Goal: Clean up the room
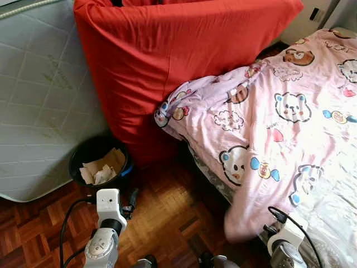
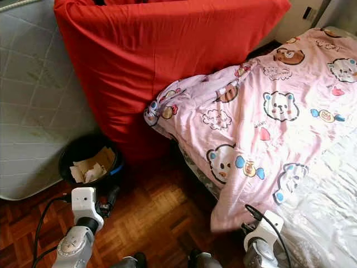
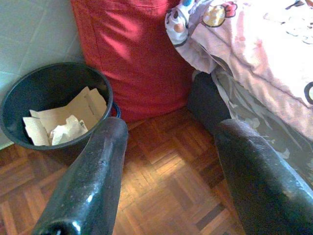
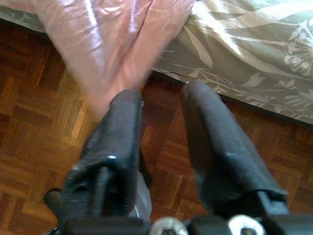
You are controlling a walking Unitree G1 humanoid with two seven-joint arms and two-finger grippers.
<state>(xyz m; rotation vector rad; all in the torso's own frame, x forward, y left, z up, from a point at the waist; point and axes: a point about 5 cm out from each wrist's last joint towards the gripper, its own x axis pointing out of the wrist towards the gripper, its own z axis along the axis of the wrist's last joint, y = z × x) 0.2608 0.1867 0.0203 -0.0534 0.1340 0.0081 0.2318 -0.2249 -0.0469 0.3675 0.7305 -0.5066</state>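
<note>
A black waste bin (image 1: 76,162) stands on the parquet floor between a pale mattress and a big red cushion, with crumpled paper (image 1: 103,166) inside. A pink cartoon-bear blanket (image 1: 268,111) covers the bed and hangs over its edge toward the floor. My left gripper (image 3: 171,129) is open and empty, low over the floor, just to the right of the bin (image 3: 49,85). On the other side, my right gripper (image 4: 161,93) is open too, with its fingers close under the blanket's hanging corner (image 4: 112,44) and not touching it.
The red cushion (image 1: 167,61) leans upright against the bed's corner. A grey-green quilted mattress (image 1: 39,106) leans on the left. A leaf-patterned sheet (image 4: 254,54) shows under the blanket. Bare parquet (image 1: 162,218) lies between bin and bed.
</note>
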